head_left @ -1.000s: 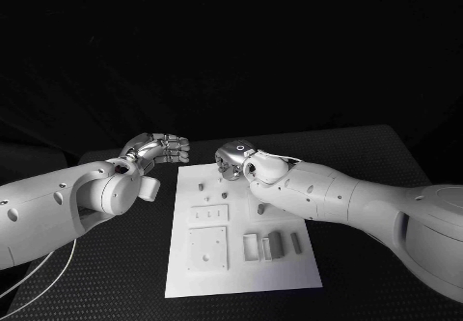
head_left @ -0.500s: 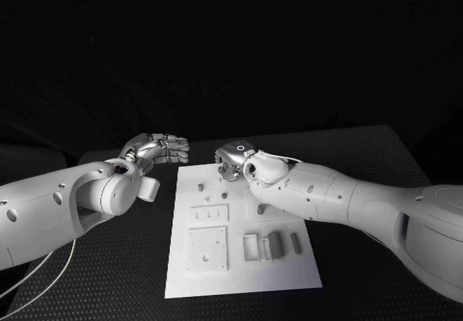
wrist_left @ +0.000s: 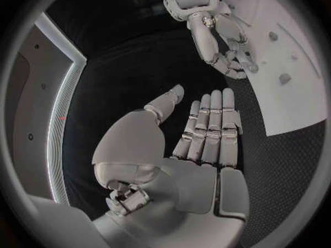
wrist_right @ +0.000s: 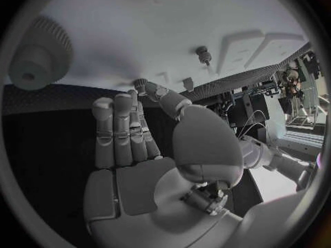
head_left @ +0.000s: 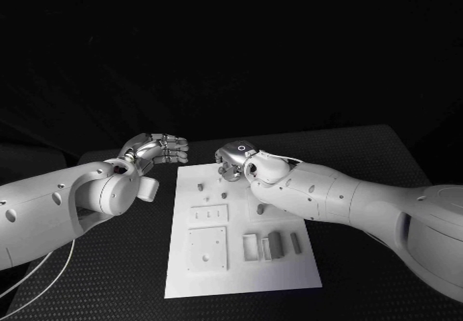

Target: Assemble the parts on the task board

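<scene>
Care suits this reach: right hand hangs empty, fingers apart, over the task board's far edge, parts just below; left hand, empty and loosely spread, waits beside it

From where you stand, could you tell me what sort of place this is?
Probably a robotics lab or test bench: a white task board with small parts lies on a black table, one robot hand is over it and the other beside it, and racks of equipment with cables stand in the background.
</scene>
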